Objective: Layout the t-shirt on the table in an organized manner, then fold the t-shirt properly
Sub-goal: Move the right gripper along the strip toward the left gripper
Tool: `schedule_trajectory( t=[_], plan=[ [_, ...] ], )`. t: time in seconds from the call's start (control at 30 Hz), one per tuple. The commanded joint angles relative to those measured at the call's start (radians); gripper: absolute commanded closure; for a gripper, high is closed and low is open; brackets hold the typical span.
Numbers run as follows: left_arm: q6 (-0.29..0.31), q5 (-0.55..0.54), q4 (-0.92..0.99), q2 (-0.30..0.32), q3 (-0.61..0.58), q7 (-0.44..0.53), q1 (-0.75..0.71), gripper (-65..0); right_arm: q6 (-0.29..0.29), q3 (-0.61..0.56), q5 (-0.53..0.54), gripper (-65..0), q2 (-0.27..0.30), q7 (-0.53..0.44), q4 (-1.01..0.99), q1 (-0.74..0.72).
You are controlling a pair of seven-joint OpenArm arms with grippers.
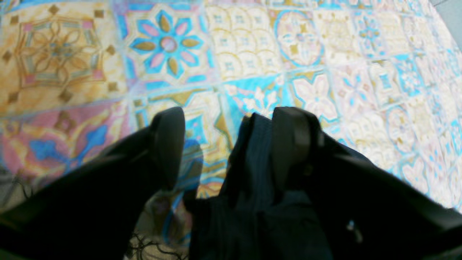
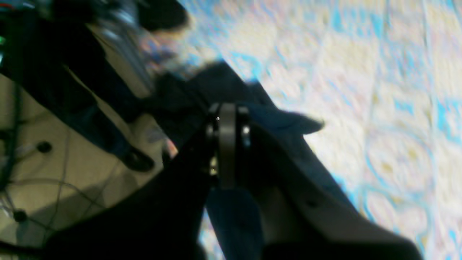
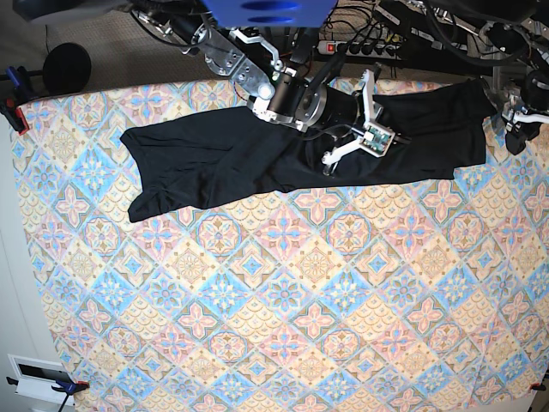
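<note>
**A:** Where's the t-shirt (image 3: 257,159) sitting?

**B:** Stretched in a long band across the far side of the table (image 3: 283,326), running almost the full width in the base view. The near side shows only the patterned cloth. It isn't flat yet; there are folds along its length, and the end on the view's left bunches into a drooping corner.

**A:** And the grippers?

**B:** The right gripper (image 2: 227,119) has its jaws together, clamped on a fold of the t-shirt; dark fabric comes out on both sides of the tips in its wrist view (blurry, but the pinch is plain enough). The left gripper (image 1: 231,119) has its jaws standing apart. Cloth lies below one finger (image 1: 292,144), while the other finger (image 1: 169,141) is bare over the table, so I'd not call that a grip.

**A:** How will the shirt handle?

**B:** I'd judge it light, soft and limp. It will sag from wherever it's held and drag along the tablecloth rather than slide cleanly. It isn't fragile, though a pinch can easily catch two layers at once.

**A:** Best place to take hold?

**B:** At the edges or corners, such as hem corners or shoulder seams, one per gripper, kept well apart so the fabric is pulled taut.

**A:** Any print, brand or label?

**B:** None that I can read; the shirt looks plain black.
</note>
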State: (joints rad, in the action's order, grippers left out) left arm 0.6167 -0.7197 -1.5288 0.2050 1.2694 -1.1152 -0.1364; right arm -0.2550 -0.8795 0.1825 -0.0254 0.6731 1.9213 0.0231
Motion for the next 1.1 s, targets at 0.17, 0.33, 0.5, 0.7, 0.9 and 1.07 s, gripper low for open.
schedule_trajectory(
  t=[0.17, 0.33, 0.5, 0.7, 0.9, 1.07],
  plan=[
    [0.002, 0.001, -0.016, 0.021, 0.003, 0.024, 0.002, -37.5, 0.001, -0.129, 0.005, 0.0, -0.012, -0.051, -0.056, -0.058],
    [0.002, 0.001, -0.016, 0.021, 0.003, 0.024, 0.002, -37.5, 0.001, -0.175, 0.004, 0.0, -0.052, -0.095, -0.135, -0.11],
    [0.001, 0.001, -0.016, 0.021, 0.003, 0.025, 0.002, -37.5, 0.001, -0.188, 0.004, 0.0, -0.112, -0.207, -0.222, -0.113],
    [0.001, 0.001, -0.016, 0.021, 0.006, 0.025, 0.002, -37.5, 0.001, -0.194, 0.004, 0.0, -0.12, -0.264, -0.291, -0.157],
    [0.001, 0.001, -0.016, 0.02, 0.005, 0.025, 0.002, -37.5, 0.001, -0.194, 0.002, 0.0, -0.124, -0.264, -0.334, -0.159],
    [0.001, 0.002, -0.016, 0.02, 0.005, 0.025, 0.017, -37.5, 0.001, -0.188, 0.004, 0.0, -0.126, -0.278, -0.362, -0.182]
  ],
)
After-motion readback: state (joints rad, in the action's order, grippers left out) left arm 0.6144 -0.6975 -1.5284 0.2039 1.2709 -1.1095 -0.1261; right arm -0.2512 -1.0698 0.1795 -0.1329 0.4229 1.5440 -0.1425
